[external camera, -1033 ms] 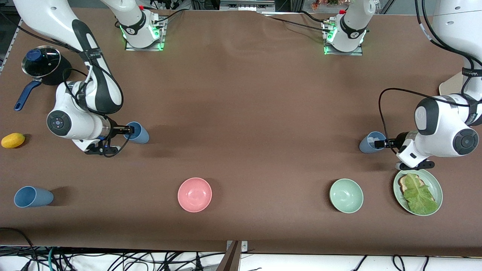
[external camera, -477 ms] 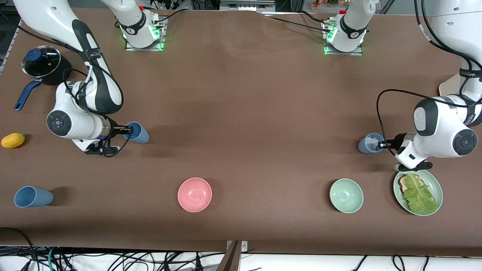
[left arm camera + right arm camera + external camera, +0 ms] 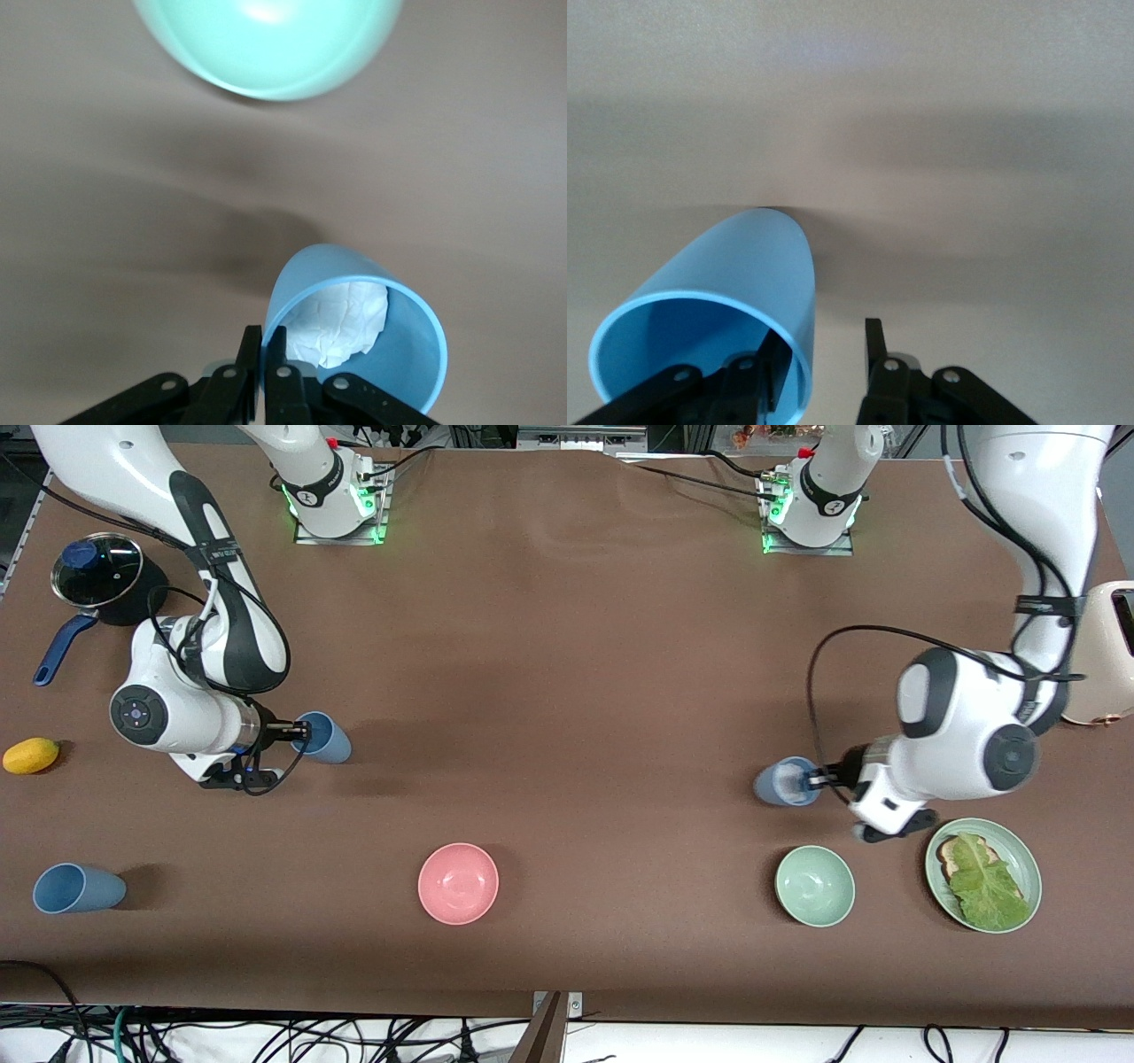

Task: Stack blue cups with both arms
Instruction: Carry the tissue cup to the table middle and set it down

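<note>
- My left gripper [image 3: 811, 781] is clamped on the rim of a small matte light-blue cup [image 3: 783, 781] with crumpled white paper [image 3: 341, 323] inside, carried over the brown table [image 3: 576, 691], near the pale green bowl [image 3: 815, 885] at the left arm's end.
- My right gripper [image 3: 299, 732] has its fingers parted around the rim of a second light-blue cup [image 3: 326, 737] at the right arm's end: one finger [image 3: 772, 370] inside, the other outside.
- A third light-blue cup [image 3: 76, 888] stands upright nearer the front camera, near the table's edge.
- A pink bowl [image 3: 458, 883] sits between the third cup and the green bowl.
</note>
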You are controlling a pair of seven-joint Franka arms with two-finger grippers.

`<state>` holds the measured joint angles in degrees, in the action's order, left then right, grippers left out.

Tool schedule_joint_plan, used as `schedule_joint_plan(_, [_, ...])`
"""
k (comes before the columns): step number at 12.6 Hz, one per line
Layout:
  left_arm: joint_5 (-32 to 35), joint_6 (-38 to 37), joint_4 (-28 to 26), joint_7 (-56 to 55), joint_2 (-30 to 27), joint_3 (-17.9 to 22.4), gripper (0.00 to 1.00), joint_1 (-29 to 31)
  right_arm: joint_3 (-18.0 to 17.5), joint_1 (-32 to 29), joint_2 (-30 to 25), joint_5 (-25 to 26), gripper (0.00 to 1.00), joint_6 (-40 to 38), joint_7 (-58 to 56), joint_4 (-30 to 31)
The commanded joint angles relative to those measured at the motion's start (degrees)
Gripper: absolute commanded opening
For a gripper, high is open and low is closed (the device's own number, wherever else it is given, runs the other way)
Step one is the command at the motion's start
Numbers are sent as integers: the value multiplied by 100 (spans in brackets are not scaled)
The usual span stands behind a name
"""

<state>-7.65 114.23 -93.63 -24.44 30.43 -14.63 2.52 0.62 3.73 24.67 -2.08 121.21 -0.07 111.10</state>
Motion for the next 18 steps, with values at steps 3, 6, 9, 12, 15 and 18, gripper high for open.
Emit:
schedule_joint_plan(3, [-176,229,853,-1893,523,-146,0,-1453,-18,-30,-164,-91,32,78,-28,176])
schedule_joint_plan(6, [17,881,917,-2643,823,38,0,-2236,-18,-39,-164,-91,28,78,-28,176])
schedule_joint_plan(9, [403,1004,961,-3048,1017,30,0,-2440,-18,-30,-164,-91,23,78,-28,176])
schedule_joint_plan(12, [475,935,978,-3014,930,47,99,-2379,-18,-30,-164,-91,19,78,-28,176])
schedule_joint_plan(15, [782,287,996,-2926,491,302,100,-2100,-18,-30,-164,-91,13,70,-28,176])
schedule_joint_plan(18, [774,-592,1171,-1341,209,294,100,-1125,-27,-30,-182,-91,0,52,-28,176])
